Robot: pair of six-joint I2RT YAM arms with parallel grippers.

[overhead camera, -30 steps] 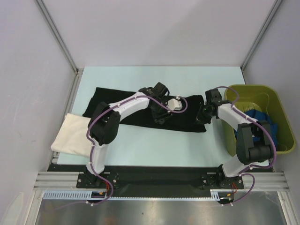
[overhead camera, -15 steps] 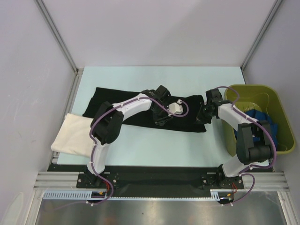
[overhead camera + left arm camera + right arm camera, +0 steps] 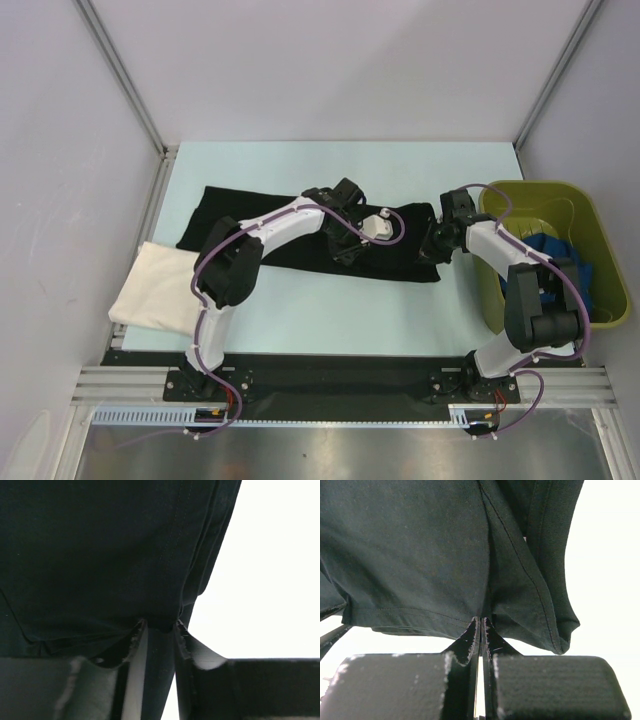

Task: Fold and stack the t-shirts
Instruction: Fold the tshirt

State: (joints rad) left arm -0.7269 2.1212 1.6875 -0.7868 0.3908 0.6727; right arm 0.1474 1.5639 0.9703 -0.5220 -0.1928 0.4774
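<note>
A large black t-shirt (image 3: pixel 396 258) lies as a long band across the middle of the table. My left gripper (image 3: pixel 345 252) is down on its middle, its fingers still a little apart and closing on the black cloth (image 3: pixel 100 555). My right gripper (image 3: pixel 432 250) is at the shirt's right end, its fingers (image 3: pixel 481 620) pinched shut on the hem of the black cloth (image 3: pixel 410 555). A cream t-shirt (image 3: pixel 150 290) lies folded at the near left. A bright blue t-shirt (image 3: pixel 553 250) lies inside the bin.
An olive-green plastic bin (image 3: pixel 540 188) stands at the right edge, close beside my right arm. Grey walls and aluminium posts close in the table on the left, back and right. The pale tabletop (image 3: pixel 330 320) runs between the black shirt and the arm bases.
My left wrist has shifted slightly toward the near side over the black shirt. The right arm and the shirts look unchanged.
</note>
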